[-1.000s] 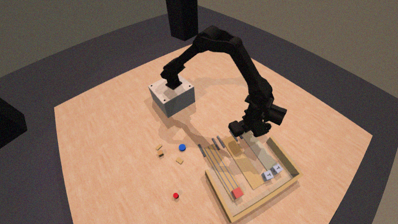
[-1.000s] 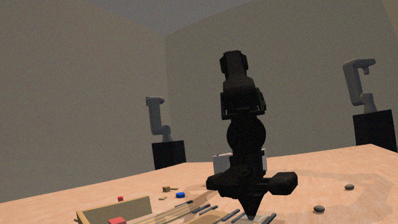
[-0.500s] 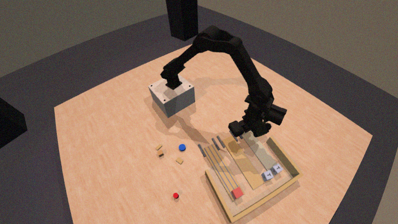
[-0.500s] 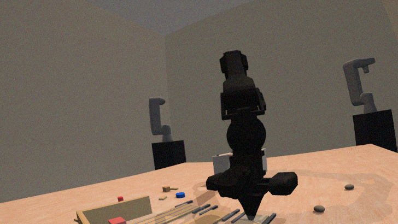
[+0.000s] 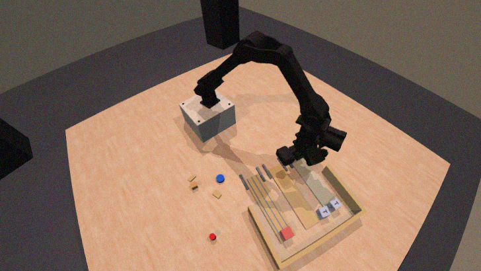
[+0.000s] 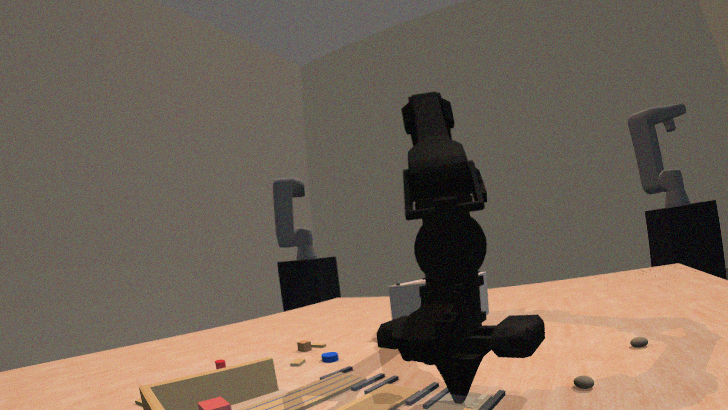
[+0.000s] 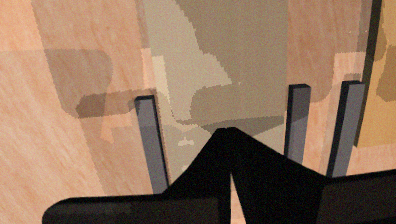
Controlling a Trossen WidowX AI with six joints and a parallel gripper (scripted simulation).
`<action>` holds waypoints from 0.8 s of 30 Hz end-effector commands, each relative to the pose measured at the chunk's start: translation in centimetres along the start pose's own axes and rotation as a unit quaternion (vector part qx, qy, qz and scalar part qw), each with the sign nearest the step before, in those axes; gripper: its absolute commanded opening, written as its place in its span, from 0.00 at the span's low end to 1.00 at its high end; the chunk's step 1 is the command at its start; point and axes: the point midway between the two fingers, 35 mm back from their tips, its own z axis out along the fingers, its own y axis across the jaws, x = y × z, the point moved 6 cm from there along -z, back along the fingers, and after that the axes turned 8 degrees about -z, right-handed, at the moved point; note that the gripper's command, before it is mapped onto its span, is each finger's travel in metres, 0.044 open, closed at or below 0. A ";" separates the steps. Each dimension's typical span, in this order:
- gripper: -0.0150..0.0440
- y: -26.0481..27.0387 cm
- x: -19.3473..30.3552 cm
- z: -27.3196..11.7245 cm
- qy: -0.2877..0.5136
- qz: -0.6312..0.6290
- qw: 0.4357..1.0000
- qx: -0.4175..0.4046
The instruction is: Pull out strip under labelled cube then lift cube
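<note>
My gripper (image 6: pixel 460 397) (image 7: pixel 226 136) is shut with nothing visible between its fingertips. It points down at the near end of the grey-green strip (image 5: pixel 312 178) (image 7: pixel 240 45); whether it touches it I cannot tell. Two white cubes marked T stand at that strip's far end: one cube (image 5: pixel 324 211) at its left corner, the other cube (image 5: pixel 335 203) at its right. What lies under each is hard to tell. An ochre strip (image 5: pixel 292 195) (image 7: pixel 382 122) lies to the left. A red cube (image 5: pixel 287 232) (image 6: pixel 214 403) sits at the far end of the leftmost, brown-lined strip (image 5: pixel 265 198).
A low-walled wooden tray (image 5: pixel 316 242) (image 6: pixel 224 376) surrounds the strips' far parts. Dark guide bars (image 5: pixel 244 182) (image 7: pixel 152 145) flank their near ends. A blue disc (image 5: pixel 220 178) (image 6: pixel 330 357), a red cylinder (image 5: pixel 212 236) and small wooden blocks (image 5: pixel 193 185) lie left of the tray.
</note>
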 end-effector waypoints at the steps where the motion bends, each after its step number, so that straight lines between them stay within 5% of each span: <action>1: 0.25 0.1 -0.1 0.2 -0.001 0.000 1.000 -0.002; 24: 0.25 0.4 2.8 0.4 0.000 0.000 1.000 -0.002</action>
